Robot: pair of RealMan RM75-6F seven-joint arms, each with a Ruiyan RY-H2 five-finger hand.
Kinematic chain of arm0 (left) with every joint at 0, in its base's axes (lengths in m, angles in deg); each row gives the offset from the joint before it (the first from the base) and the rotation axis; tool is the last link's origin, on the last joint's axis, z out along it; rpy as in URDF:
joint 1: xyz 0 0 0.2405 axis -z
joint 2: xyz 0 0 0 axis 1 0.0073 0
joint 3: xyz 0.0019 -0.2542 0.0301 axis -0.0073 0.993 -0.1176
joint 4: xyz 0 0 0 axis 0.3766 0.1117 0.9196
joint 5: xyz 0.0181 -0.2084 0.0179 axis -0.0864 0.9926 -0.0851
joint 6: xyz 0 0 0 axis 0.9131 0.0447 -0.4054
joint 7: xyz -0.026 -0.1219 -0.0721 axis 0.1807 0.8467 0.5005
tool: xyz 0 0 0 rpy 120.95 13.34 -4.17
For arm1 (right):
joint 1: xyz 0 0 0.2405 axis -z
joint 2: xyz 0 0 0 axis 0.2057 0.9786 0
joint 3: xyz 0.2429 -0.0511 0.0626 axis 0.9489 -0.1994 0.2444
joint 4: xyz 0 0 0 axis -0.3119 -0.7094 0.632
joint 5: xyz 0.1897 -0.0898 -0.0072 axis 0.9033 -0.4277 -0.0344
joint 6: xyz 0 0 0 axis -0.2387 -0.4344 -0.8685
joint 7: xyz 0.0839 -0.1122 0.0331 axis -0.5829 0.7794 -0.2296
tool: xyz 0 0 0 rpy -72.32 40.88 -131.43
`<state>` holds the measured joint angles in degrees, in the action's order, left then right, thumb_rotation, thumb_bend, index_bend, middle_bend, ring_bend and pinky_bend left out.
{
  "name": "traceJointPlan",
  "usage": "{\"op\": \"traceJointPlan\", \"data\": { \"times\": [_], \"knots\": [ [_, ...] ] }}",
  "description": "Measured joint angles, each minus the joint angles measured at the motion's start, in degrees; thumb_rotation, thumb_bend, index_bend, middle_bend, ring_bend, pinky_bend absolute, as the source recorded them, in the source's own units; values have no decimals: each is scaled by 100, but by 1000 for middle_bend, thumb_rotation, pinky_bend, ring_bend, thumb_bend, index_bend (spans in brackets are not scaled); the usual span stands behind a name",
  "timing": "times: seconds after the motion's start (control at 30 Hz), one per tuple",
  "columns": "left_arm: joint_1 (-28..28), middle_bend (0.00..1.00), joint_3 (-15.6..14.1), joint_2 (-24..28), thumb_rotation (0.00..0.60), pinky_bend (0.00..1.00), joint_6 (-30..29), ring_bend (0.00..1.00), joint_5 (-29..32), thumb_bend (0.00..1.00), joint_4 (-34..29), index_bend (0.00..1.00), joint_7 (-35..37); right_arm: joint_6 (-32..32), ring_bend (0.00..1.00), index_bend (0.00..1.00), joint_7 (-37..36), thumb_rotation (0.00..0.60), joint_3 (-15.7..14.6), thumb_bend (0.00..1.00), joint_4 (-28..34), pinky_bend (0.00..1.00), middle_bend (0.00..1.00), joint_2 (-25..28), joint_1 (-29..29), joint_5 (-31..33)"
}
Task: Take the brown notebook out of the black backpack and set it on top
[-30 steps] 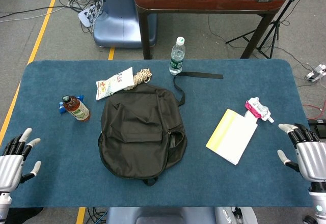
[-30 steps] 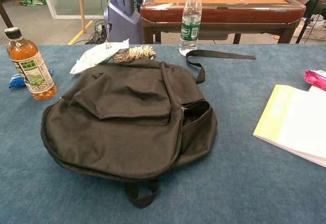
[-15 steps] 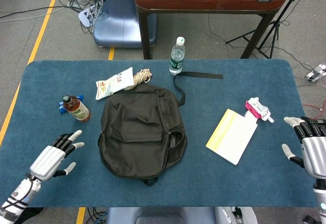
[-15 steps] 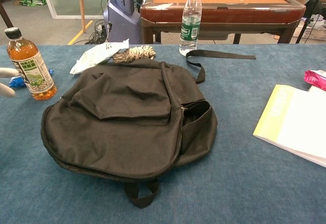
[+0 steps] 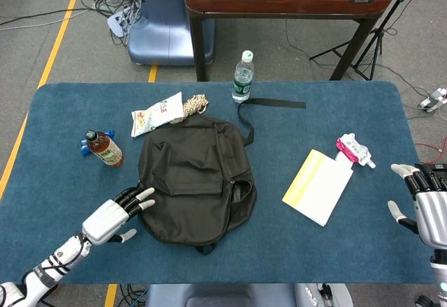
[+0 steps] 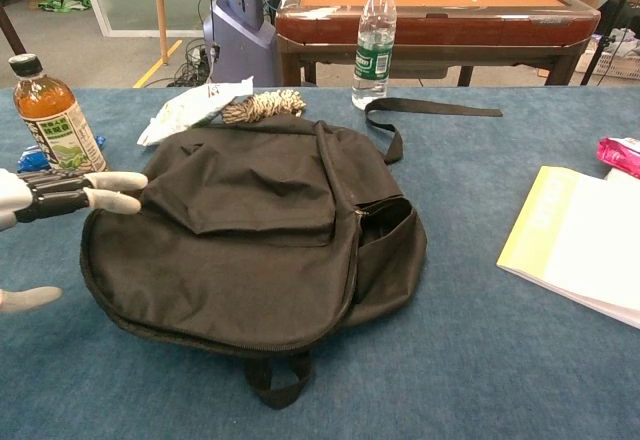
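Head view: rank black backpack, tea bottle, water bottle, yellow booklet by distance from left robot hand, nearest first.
From the left robot hand:
1. Black backpack, right at the fingertips.
2. Tea bottle, behind the hand, toward the table's left.
3. Water bottle, far edge.
4. Yellow booklet, right side.

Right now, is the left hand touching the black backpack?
Cannot tell. In the head view the left hand has its fingertips at the black backpack edge, and the chest view shows them over its left rim, but neither shows plain contact or a gap.
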<state>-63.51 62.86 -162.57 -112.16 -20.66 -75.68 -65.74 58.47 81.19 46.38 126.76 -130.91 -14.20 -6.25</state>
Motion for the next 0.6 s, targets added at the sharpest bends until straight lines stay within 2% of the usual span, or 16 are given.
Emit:
{"op": "traceJointPlan", "data": {
  "times": [0.23,0.6],
  "knots": [
    [231,0,-64,-301,600,48,-40,0,-76,261,214,87,-8,50,174,249,-56,600,-24,274,-39,308,261,-4,57,13],
    [460,0,-17,-475,600,48,41,0,108,261,-21,161,46,10,174,249,-103,600,-34,275,-101,308,261,-27,53,23]
  ]
}}
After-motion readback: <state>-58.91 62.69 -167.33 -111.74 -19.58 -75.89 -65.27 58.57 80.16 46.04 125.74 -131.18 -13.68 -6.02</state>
